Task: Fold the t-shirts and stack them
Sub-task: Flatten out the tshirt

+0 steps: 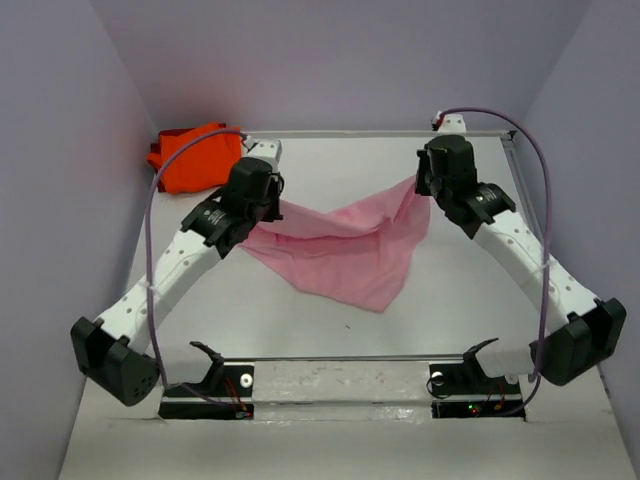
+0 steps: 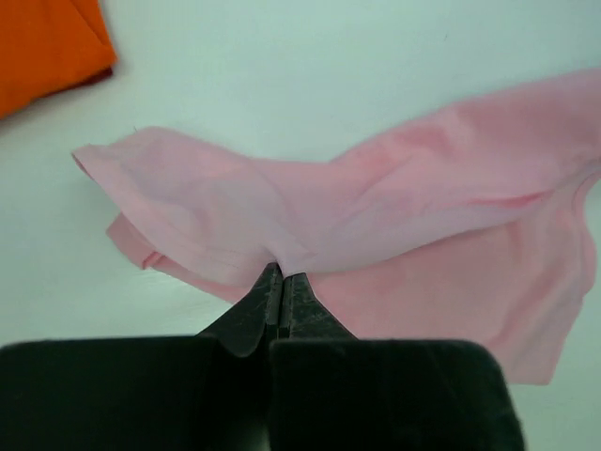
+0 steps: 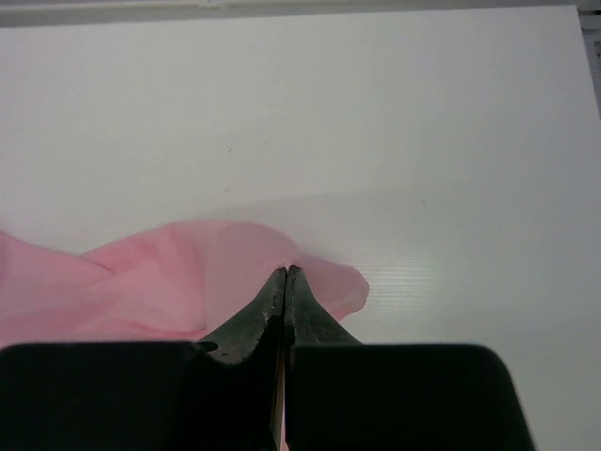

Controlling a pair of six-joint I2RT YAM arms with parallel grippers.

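Left jaws: pressed together, no gap showing between the tips in the left wrist view. They pinch a small gather of the pink shirt (image 2: 404,207) at its upper edge, and the cloth fans out from the pinch to both sides. A hemmed end of the shirt, sleeve or hem I cannot tell, sticks out to the left of the pinch.

Right jaws: pressed together, tips meeting in a thin line in the right wrist view. They pinch the other end of the pink shirt (image 3: 169,272), at a rounded fold of cloth. A little lobe of fabric pokes past the tips on the right, and the rest trails off to the left.

Pink shirt (image 1: 345,255), seen from above: strung between the two pinch points, with its top edge dipping in the middle. Below that edge the cloth hangs in loose folds and narrows to a point on the side nearer the arm bases. The point appears to reach the tabletop (image 1: 230,310), but I cannot tell how much of the cloth rests flat. The shirt is crumpled and doubled over, not folded square.

Orange shirt (image 1: 195,155): well apart from the pink shirt, beyond its left-held end, folded into a flat packet at the far left corner against the wall. Neither pair of jaws touches it. In the left wrist view only its edge (image 2: 42,42) shows, up and to the left of the pink cloth, with bare tabletop (image 2: 282,85) between the two.
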